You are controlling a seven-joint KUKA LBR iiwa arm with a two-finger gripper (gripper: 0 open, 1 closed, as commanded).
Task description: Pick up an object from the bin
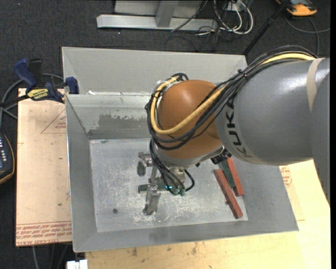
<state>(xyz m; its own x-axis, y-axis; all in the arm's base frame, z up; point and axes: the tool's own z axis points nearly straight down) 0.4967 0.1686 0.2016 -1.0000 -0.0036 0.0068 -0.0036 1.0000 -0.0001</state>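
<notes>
Two flat reddish-brown strips (230, 193) with a dark green-grey piece between them lie on the right side of the grey metal bin (79, 157). They slant from mid-floor down toward the near right corner, and the upper end of one is hidden beneath the robot. A small dark speck (114, 211) sits on the left part of the floor, toward the near wall. The gripper (151, 202), a bare-metal assembly with a spot of green on it, hangs low over the middle of the bin floor. It is left of the strips and clear of them, with bare metal between them. Whether the gripper is parted or closed cannot be told from this angle. Above it bulges the rounded orange cover (184, 123), looped with black and yellow cables (155, 113). The broad grey arm (283, 110), lettered KUKA, comes in from the right and overhangs the bin's right half. The bin floor is scuffed with pale scratches, and its far wall carries a dark smear (118, 123). Around the bin spreads a dark floor (31, 31), where a pale metal bar (152, 21) and a tangle of leads (231, 16) lie beyond the far rim.
</notes>
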